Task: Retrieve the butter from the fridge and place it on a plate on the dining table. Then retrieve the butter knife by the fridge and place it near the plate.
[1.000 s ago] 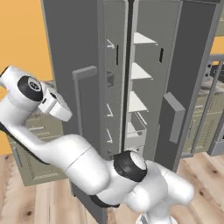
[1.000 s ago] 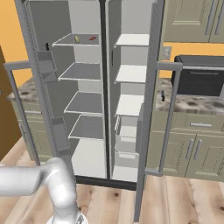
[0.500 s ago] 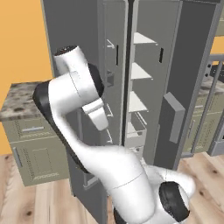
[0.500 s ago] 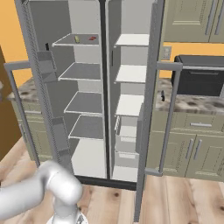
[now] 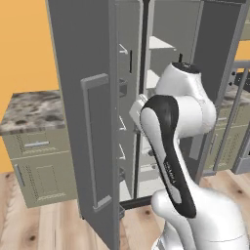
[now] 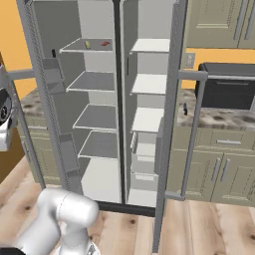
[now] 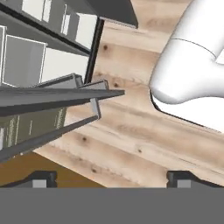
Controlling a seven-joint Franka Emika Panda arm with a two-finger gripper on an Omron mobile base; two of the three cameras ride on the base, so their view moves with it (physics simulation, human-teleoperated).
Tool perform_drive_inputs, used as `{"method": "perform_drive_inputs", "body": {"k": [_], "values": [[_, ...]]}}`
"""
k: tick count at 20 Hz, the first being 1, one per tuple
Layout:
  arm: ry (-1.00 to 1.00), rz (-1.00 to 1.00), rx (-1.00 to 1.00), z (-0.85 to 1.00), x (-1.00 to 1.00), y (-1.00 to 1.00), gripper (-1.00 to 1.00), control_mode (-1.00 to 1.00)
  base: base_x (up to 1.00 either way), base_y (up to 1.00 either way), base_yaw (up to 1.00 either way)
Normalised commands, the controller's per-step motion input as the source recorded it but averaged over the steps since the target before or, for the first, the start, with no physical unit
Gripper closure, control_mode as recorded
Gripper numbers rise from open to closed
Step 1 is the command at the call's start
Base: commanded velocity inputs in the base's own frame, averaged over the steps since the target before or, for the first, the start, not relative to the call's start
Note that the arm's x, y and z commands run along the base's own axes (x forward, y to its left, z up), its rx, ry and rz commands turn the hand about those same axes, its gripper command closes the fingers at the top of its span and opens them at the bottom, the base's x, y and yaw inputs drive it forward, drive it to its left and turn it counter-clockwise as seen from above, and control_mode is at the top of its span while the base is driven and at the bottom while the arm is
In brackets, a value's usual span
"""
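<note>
Orange-walled kitchen, fridge [image 6: 119, 99] doors wide. Butter [image 6: 87, 45] on top left shelf beside red item [image 6: 105, 44]. My hand [image 7: 111, 177] spread wide, empty, aimed at floor. I should lift wrist, clear left door [image 5: 90, 122], approach shelf level.

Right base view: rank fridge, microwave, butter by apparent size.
1. fridge
2. microwave
3. butter, a tiny pale speck on the top left shelf; it sits farthest back, which shrinks it further.
</note>
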Motion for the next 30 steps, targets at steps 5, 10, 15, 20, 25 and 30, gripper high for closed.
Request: {"method": "perform_drive_inputs", "body": {"k": [5, 10, 15, 20, 25, 30], "values": [[0.0, 0.0, 0.53, -0.21, 0.17, -0.77, -1.0, -1.0, 0.0, 0.0, 0.0], [0.0, 0.0, 0.32, -0.28, 0.27, -0.5, -1.0, -1.0, 0.0, 0.0, 0.0], [0.12, 0.0, 0.14, -0.25, 0.49, -0.2, -1.0, -1.0, 0.0, 0.0, 0.0], [0.09, 0.01, 0.01, -0.19, 0.52, 0.09, -1.0, -1.0, 0.0, 0.0, 0.0], [0.05, 0.0, 0.0, -0.07, 0.44, 0.2, -1.0, -1.0, 0.0, 0.0, 0.0], [0.0, 0.0, 0.0, -0.17, 0.41, 0.22, -1.0, -1.0, 0.0, 0.0, 0.0]]}}
